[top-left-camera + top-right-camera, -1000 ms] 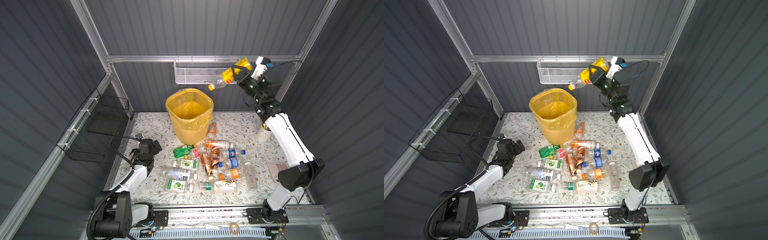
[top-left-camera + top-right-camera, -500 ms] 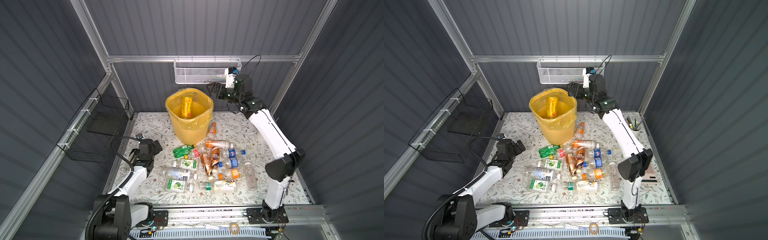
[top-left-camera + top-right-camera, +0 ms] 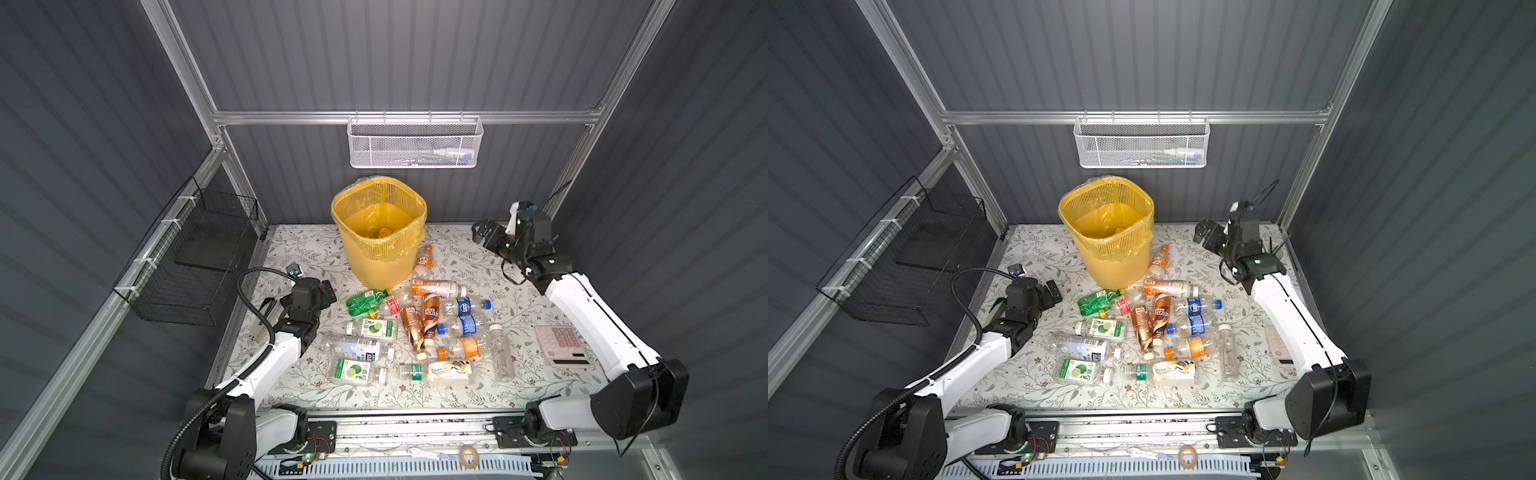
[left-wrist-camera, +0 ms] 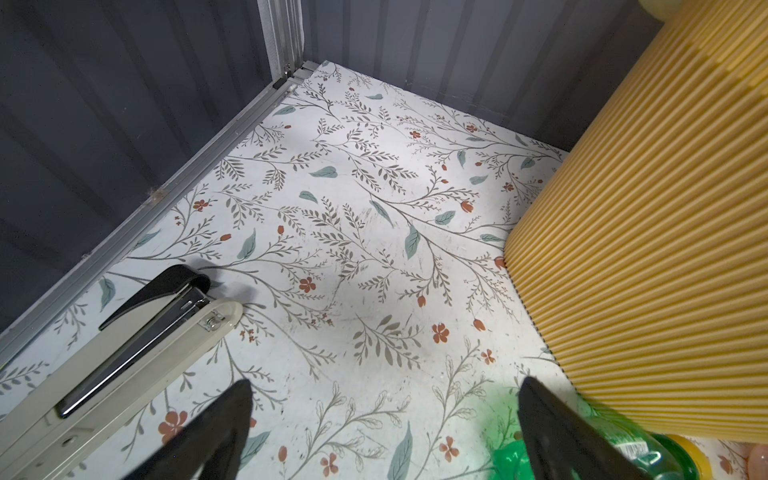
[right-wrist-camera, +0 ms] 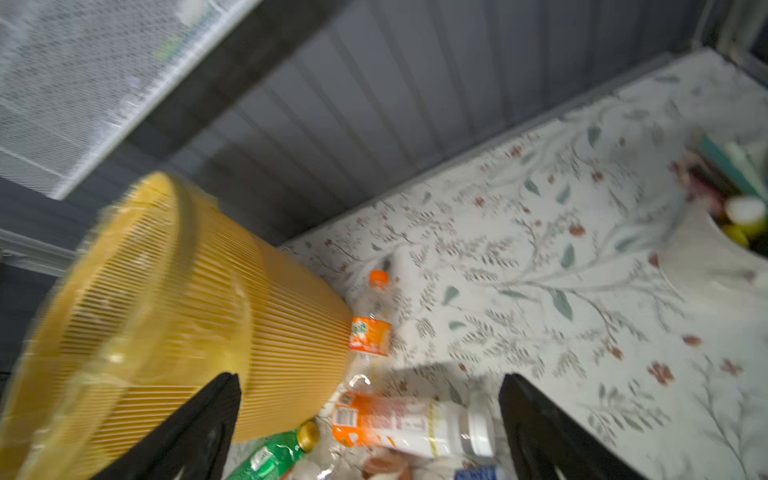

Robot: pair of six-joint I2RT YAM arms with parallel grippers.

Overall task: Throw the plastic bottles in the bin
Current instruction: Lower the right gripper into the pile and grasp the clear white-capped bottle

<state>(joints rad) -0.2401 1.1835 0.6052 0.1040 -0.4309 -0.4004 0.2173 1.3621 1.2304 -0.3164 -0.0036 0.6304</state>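
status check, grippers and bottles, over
Left gripper open, empty. Right gripper open, empty. One bottle in bin; other bottles lying on table. Nothing blocking.

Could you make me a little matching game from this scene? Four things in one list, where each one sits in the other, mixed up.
Things:
1. yellow bin
2. green bottle
3. white mesh basket
4. calculator

Places:
a. hangs on the back wall
b. lies flat near the right edge of the table
c. stands upright at the back
d. lies on its side at the bin's foot

Pairs: 1-c, 2-d, 3-a, 4-b
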